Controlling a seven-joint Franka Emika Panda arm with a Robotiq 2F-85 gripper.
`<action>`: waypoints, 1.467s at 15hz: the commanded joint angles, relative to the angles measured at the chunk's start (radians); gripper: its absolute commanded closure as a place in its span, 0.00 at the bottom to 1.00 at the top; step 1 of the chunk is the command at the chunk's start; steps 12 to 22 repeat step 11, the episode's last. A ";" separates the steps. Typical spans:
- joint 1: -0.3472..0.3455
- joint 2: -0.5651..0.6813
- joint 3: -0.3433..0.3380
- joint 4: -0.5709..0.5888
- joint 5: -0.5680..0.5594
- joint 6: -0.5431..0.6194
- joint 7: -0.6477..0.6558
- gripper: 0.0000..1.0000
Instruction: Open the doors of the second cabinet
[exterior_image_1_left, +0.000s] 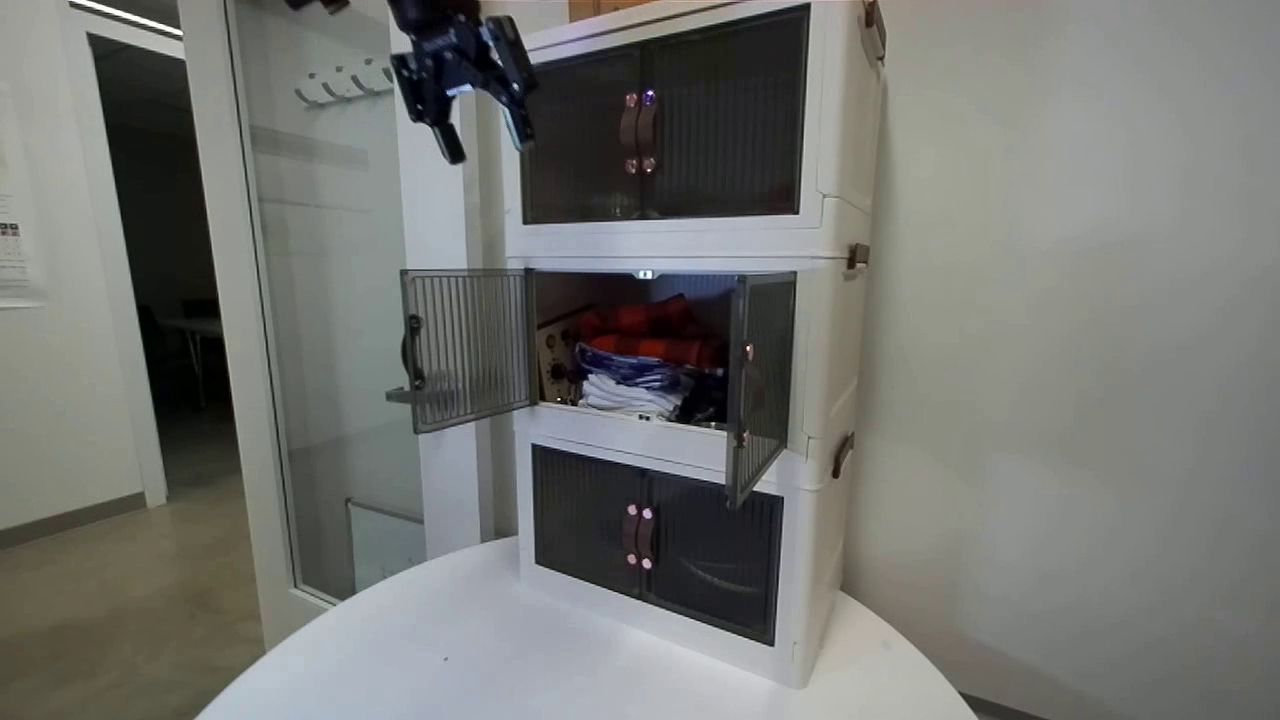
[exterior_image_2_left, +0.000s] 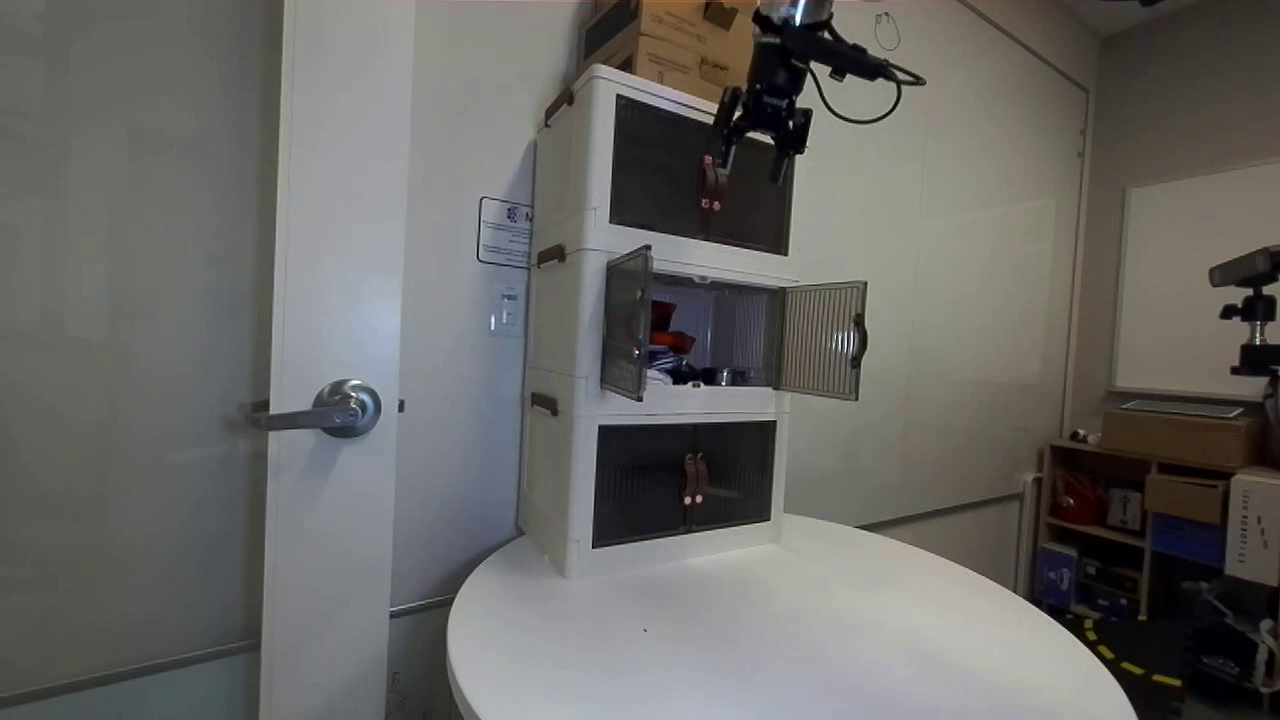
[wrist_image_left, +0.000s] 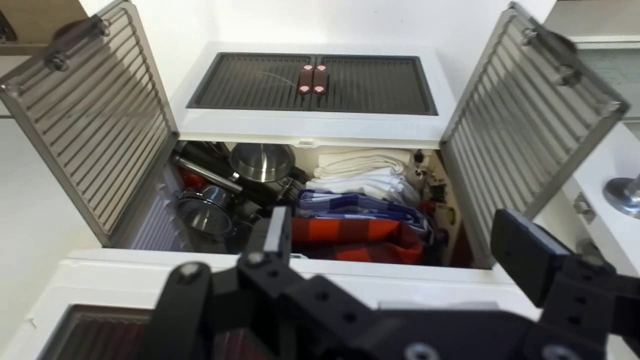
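Second cabinet (exterior_image_1_left: 832, 345), middle tier of a white stack (exterior_image_2_left: 562, 320) on the tabletop (exterior_image_2_left: 850, 630): doors (exterior_image_1_left: 470, 345) open, folded cloths (wrist_image_left: 357, 202) inside at left, metal pots (wrist_image_left: 262, 162) at right. Top tier (exterior_image_1_left: 720, 125) and bottom tier (exterior_image_1_left: 705, 560) closed. The pincer (exterior_image_2_left: 752, 168), spread wide, gripping nothing, hangs on the near side; cardboard boxes (exterior_image_2_left: 665, 62) above.

1 white table (exterior_image_2_left: 800, 630), cardboard boxes (exterior_image_2_left: 668, 62)

Both exterior views stand back and share an oblique look at the white stack (exterior_image_1_left: 660, 241) and table (exterior_image_2_left: 800, 640): in an exterior view the stack's side wall (exterior_image_1_left: 840, 340) shows at right, in an exterior view the opposite side wall (exterior_image_2_left: 558, 320) at left. The wrist view, much nearer, looks down past the gripper (wrist_image_left: 397, 239) into the second cabinet (wrist_image_left: 155, 220).
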 joint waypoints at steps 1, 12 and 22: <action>-0.045 -0.033 -0.029 -0.203 -0.012 0.172 -0.009 0.00; 0.019 -0.011 -0.132 -0.297 0.013 0.302 -0.016 0.00; 0.019 -0.011 -0.132 -0.297 0.013 0.302 -0.016 0.00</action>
